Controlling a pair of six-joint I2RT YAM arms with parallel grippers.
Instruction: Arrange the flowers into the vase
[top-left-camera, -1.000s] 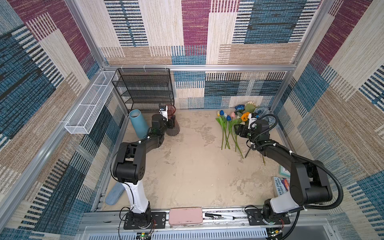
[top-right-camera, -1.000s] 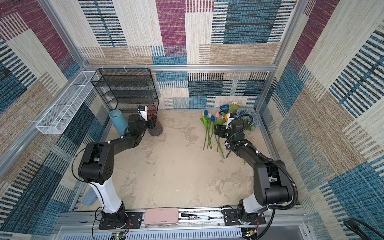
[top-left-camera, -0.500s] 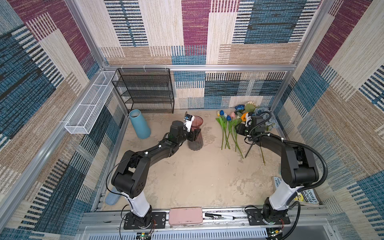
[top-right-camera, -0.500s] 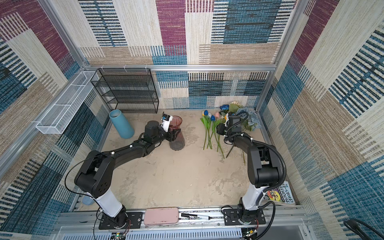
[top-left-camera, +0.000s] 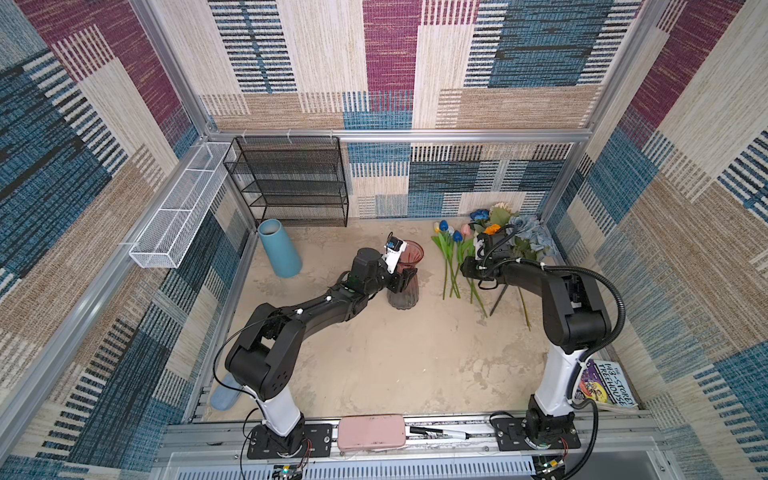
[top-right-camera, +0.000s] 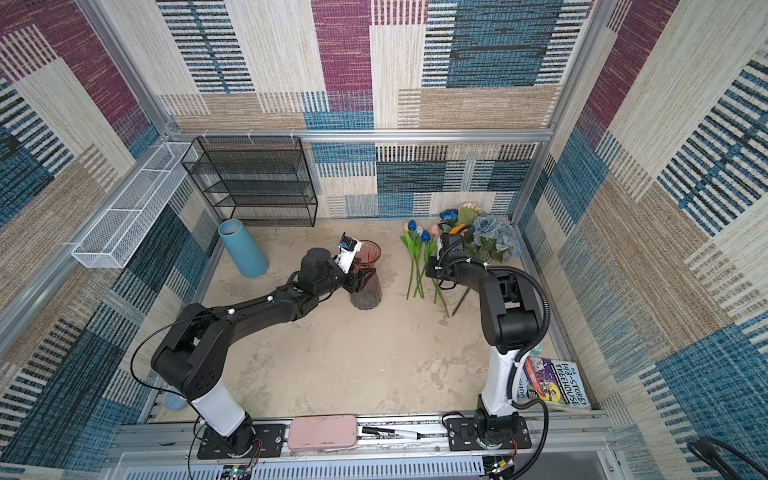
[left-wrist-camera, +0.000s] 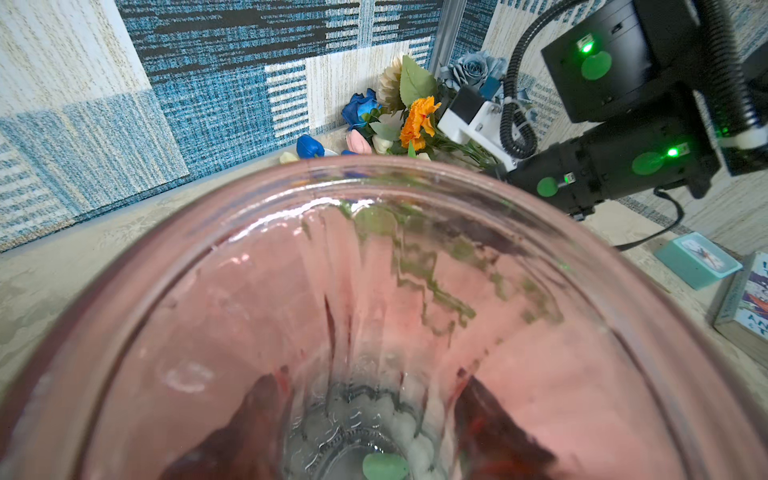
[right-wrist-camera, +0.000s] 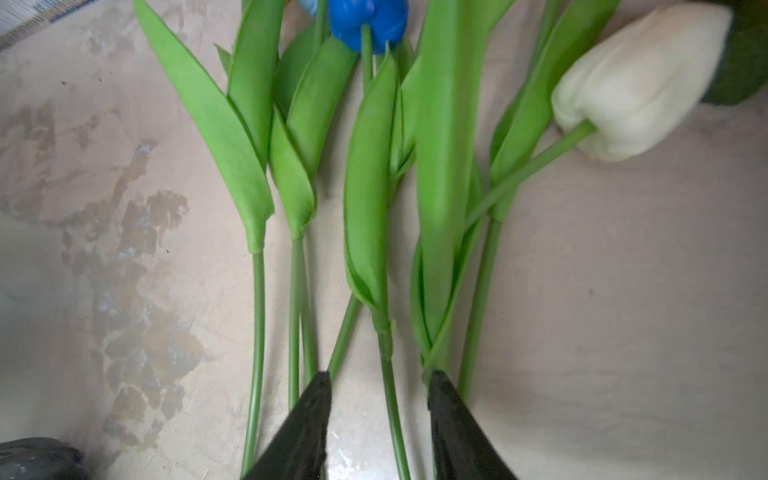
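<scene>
Nothing was in yet: the pink glass vase (top-left-camera: 402, 296), upright at 12 o'clock on the counter (top-left-camera: 395, 365), held no flowers, and the left tool (top-left-camera: 402, 277) was clamped on its waist. The flowers (top-left-camera: 457, 253) all lay flat at its 3 o'clock, where the right tool (right-wrist-camera: 379, 376) had its jaws apart astride one tulip stem (right-wrist-camera: 392, 415), not gripping. The blue vase (top-left-camera: 279, 249) at 10 o'clock looked empty.

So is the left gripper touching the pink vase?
Touching. In a top view the left gripper clasps the pink vase at its waist; the left wrist view shows fingers against the glass.
</scene>
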